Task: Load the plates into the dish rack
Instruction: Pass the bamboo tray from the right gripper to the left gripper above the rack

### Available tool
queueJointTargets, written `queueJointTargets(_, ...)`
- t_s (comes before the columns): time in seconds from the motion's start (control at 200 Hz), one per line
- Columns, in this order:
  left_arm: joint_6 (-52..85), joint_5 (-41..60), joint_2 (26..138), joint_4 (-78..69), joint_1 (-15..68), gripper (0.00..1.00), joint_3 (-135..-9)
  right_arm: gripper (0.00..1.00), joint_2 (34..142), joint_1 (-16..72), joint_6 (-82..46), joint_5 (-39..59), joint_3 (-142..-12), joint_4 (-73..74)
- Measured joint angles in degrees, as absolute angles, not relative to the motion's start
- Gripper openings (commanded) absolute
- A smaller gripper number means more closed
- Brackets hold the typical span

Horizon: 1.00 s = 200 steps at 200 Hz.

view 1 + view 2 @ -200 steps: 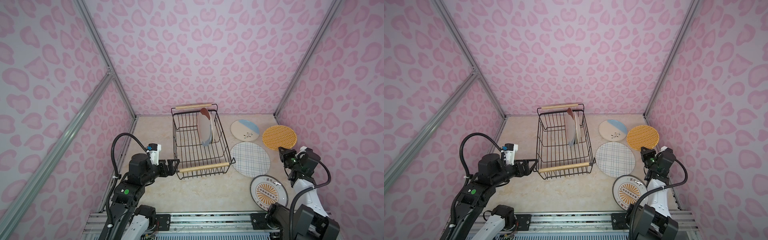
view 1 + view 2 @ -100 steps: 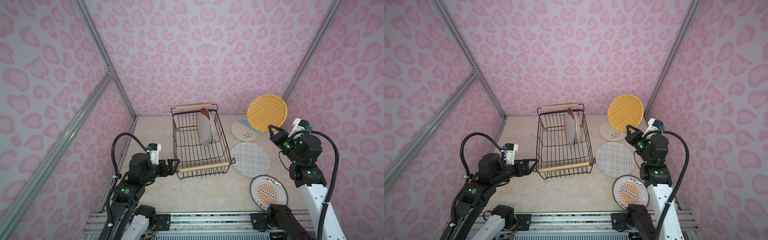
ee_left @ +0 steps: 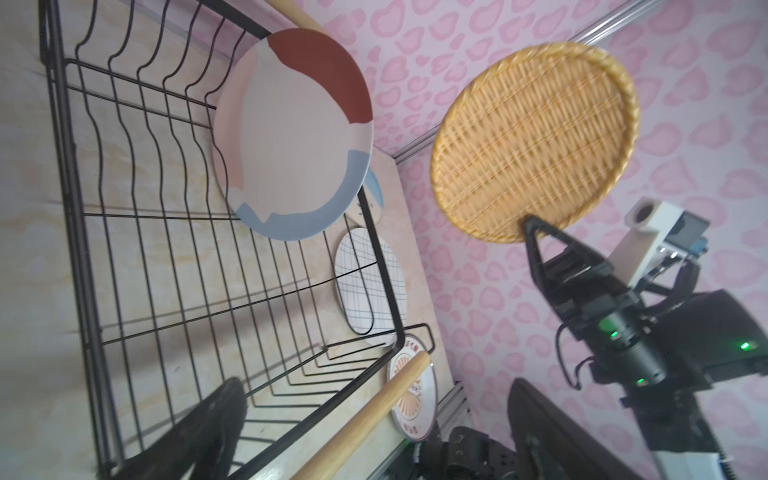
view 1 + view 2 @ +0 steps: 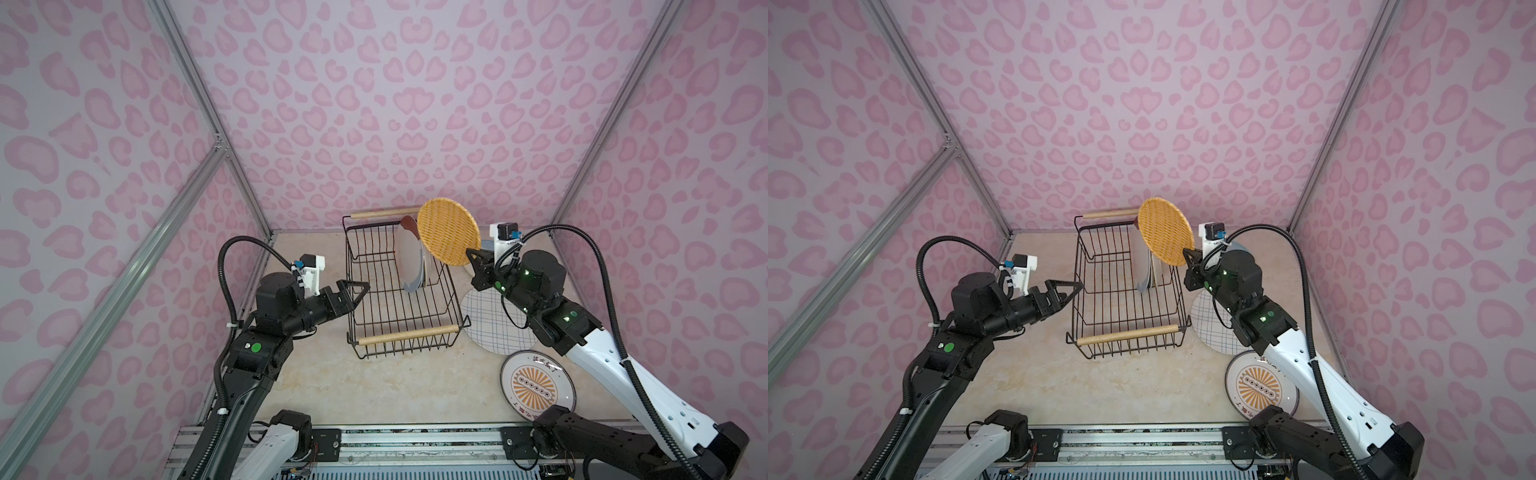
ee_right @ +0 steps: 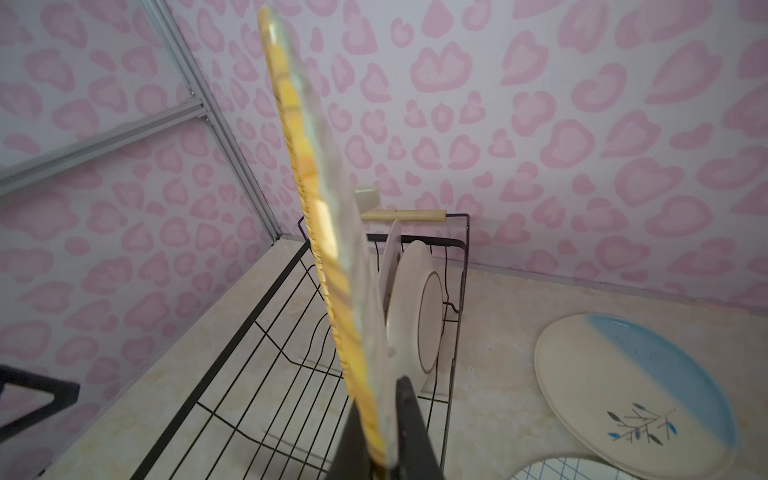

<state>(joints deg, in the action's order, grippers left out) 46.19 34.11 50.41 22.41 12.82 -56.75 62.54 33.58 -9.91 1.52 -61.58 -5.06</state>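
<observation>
In the middle of the pale stone-look table (image 4: 324, 374), the black wire dish rack (image 4: 390, 307) with two pale wooden rod handles is holding a few plates that are standing on edge near its far end. The front one is a round plate with red-brown, cream and blue patches (image 3: 291, 133). White plates (image 5: 419, 307) are leaning behind it, but I cannot count them for sure. Above the rack's right side, a round yellow and orange woven-look plate (image 4: 449, 230) is hanging in the air, standing up on its edge. Further right, three plates are lying flat on the table: a cream and blue plate with a little sprig (image 5: 636, 395), a white plate with blue grid lines (image 4: 486, 328) and a plate with an orange sunburst (image 4: 536, 388). So the job looks about half done, with four plates not yet in. The left arm is reaching out high, and the left gripper (image 4: 357, 293) is spreading wide, holding nothing, right beside the rack's left wall. The right arm is bending up toward the rack, and the right gripper (image 4: 469, 253) is pinching the woven-look plate tight by its bottom edge.
</observation>
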Motion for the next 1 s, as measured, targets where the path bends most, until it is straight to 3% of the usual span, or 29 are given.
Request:
queueJointTargets(0.275,64.58,32.49,60.53,17.32,16.05,0.91,-69.12,0.00,69.17,43.81,7.70,-7.27,-63.33,-0.78)
queueJointTargets(0.51,76.23,26.72,65.73,13.39,19.84,0.83,-72.51,0.00,70.39,47.35,17.23,-11.66,-59.48,3.77)
queueJointTargets(0.86,87.33,20.78,69.63,10.87,24.64,0.62,-72.66,0.00,70.06,50.68,24.29,-16.58,-56.38,10.24)
queueJointTargets(1.0,89.76,19.14,70.52,9.17,26.04,0.47,-72.86,0.00,69.93,51.48,26.35,-18.02,-55.59,11.27)
